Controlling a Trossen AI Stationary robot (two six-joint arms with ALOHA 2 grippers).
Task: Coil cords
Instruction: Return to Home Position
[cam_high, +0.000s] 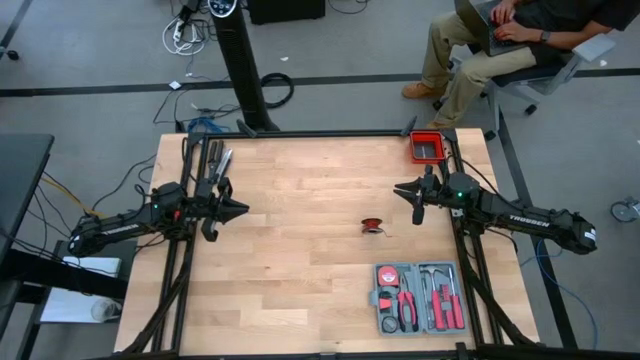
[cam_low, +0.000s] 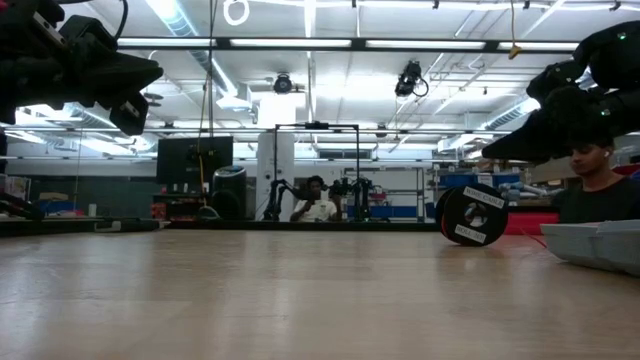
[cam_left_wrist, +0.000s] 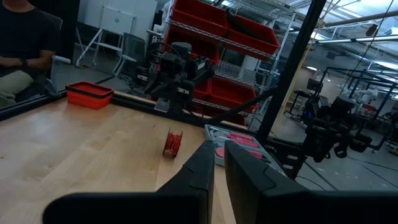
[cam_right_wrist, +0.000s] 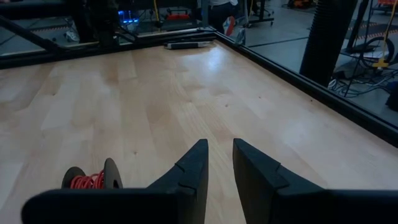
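While both arms reach inward above the table (cam_high: 300, 290), the red cord (cam_high: 373, 225) sits wound on a small spool (cam_low: 472, 213) just ahead of the right gripper (cam_high: 408, 193) and far from the left gripper (cam_high: 238, 211). The spool's axis lies level, crosswise to both. Each gripper's fingers are slightly parted and grasp nothing.

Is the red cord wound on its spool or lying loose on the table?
Wound: the red cord sits packed between the two dark discs of the spool, in both wrist views.
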